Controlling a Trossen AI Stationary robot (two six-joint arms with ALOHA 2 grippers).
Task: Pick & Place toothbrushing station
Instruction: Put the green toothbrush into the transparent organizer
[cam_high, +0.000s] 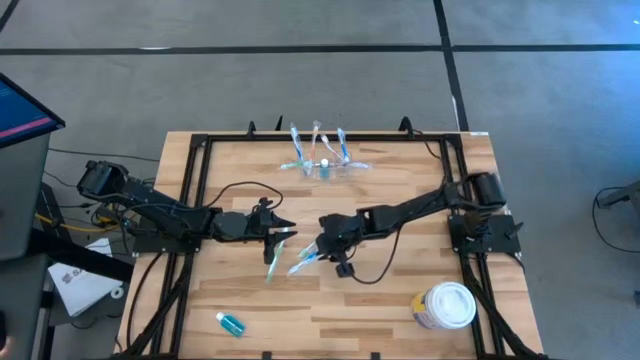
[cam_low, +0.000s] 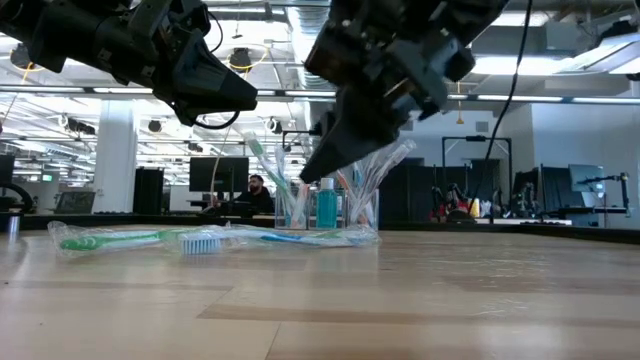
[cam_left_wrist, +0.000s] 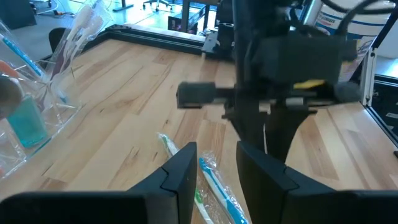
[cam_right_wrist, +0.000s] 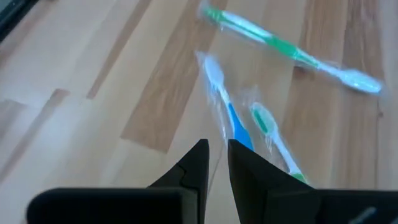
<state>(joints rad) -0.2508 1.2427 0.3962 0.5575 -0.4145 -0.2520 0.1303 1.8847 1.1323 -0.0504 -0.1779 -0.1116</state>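
Currently your clear, low plastic toothbrushing station (cam_high: 325, 165) stands at the table's far edge, already holding upright brushes and a teal bottle, well apart from both arms. Your left gripper (cam_high: 282, 235) and right gripper (cam_high: 312, 250) meet mid-table over loose wrapped toothbrushes (cam_right_wrist: 233, 118). Neither grasps anything; the right wrist view shows its fingers nearly closed above the blue brush, probably lining up a pick.

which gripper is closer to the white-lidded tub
Right. The right gripper hovers mid-table, nearer the white-lidded tub; the left gripper is farther off, beyond it.
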